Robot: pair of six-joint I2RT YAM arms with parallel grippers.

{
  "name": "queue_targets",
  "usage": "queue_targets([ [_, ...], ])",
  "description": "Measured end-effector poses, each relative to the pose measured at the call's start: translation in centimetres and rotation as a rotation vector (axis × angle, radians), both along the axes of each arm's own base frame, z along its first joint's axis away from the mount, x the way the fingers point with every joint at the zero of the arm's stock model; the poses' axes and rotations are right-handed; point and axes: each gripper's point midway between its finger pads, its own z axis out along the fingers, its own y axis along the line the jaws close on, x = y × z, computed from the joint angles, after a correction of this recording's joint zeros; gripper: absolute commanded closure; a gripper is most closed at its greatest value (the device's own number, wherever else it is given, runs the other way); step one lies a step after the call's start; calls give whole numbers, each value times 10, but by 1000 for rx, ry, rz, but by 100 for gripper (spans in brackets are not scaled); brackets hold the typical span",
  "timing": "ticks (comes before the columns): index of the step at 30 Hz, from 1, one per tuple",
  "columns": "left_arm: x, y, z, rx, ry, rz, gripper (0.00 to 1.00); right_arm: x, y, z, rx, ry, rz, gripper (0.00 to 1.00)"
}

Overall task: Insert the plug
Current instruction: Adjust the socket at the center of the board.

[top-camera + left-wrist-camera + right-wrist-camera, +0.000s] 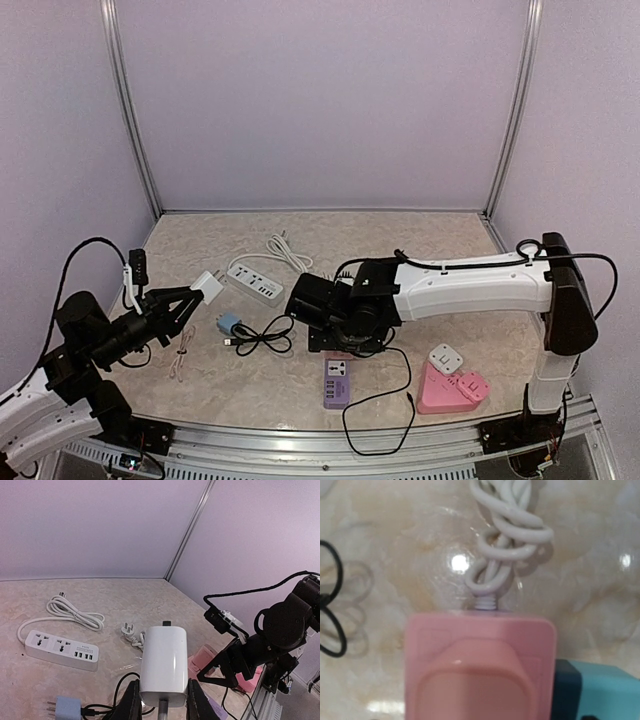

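White and boxy, the plug (163,662) is clenched between the fingers of the left tool (163,702) and held clear of the desk (430,240), near the white power strip (61,649). In the top view the right tool (340,345) is seen low over a purple strip (337,383); it is open. Only the right wrist view shows a pink block (480,670) with a knotted white cord (507,535).

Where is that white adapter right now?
The white adapter is at left in the top view, clamped in the left gripper, beside the white power strip.
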Motion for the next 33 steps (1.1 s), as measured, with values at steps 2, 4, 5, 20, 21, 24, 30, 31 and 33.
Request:
queue_targets([
  [2,0,0,0,0,1,-1,100,0,-1,-4,-12,3,8,27],
  [4,0,0,0,-1,2,-3,100,1,-4,-8,-19,4,5,27],
  [5,0,-1,0,-1,4,-4,100,2,-5,-9,-22,4,5,26],
  [20,2,-4,-7,11,18,-13,100,9,-4,-14,-74,-45,163,53],
  [21,2,-6,-8,12,18,-21,100,9,-5,-13,-71,-49,176,54],
  [24,1,-12,-16,23,34,-54,100,11,-7,-13,-71,-49,214,54],
  [30,-9,-42,-45,118,84,-172,100,14,-10,-13,-74,-63,271,26],
  [31,-11,-47,-51,146,93,-192,100,14,-10,-12,-78,-63,288,21],
  [33,-16,-58,-62,199,103,-237,100,15,-9,-13,-78,-60,307,12],
])
